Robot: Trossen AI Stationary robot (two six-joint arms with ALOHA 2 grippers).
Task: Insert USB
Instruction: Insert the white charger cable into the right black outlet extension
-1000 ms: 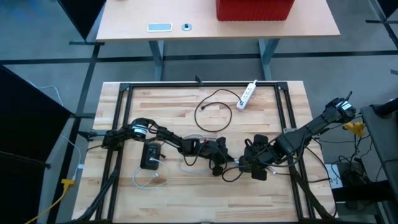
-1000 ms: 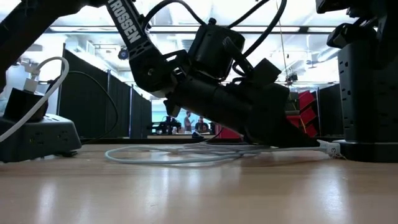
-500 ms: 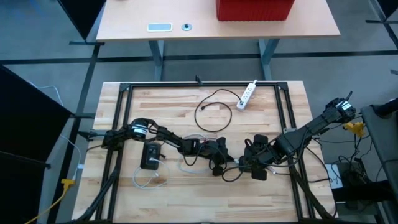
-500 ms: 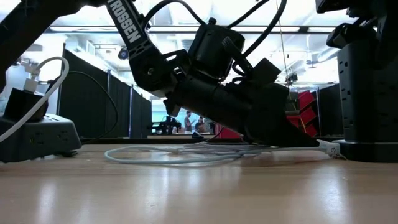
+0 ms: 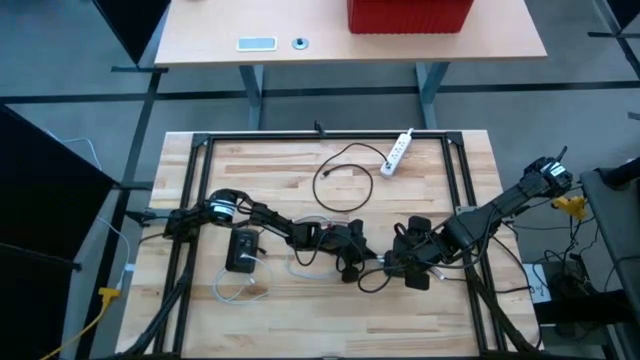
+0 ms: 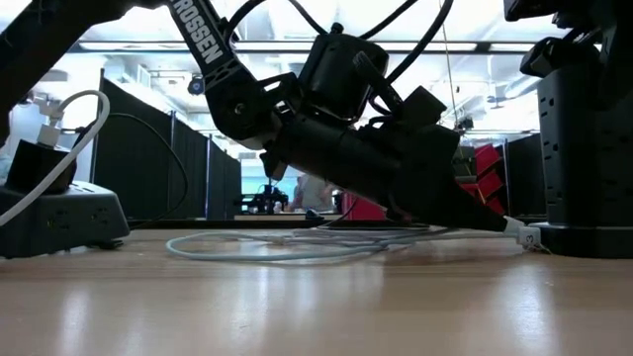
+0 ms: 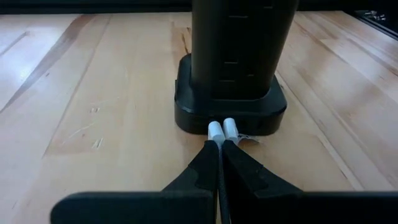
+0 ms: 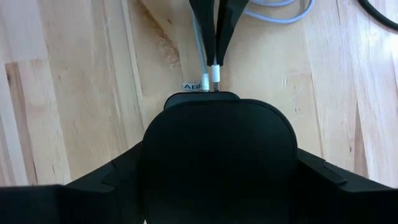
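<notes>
The left gripper (image 7: 219, 146), pinching the white USB plug (image 7: 222, 129), needed a straight push into the black hub (image 8: 217, 155), which the spread right gripper (image 8: 217, 168) steadied.

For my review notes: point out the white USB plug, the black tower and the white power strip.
white USB plug (image 7: 222, 129), left wrist view, plug body.
black tower (image 7: 241, 50), left wrist view, front face.
white power strip (image 5: 399, 151), high view, middle.

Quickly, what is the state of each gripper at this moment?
Left gripper: shut on the white USB plug, at the black tower's base.
Right gripper: closed around the black tower.
</notes>
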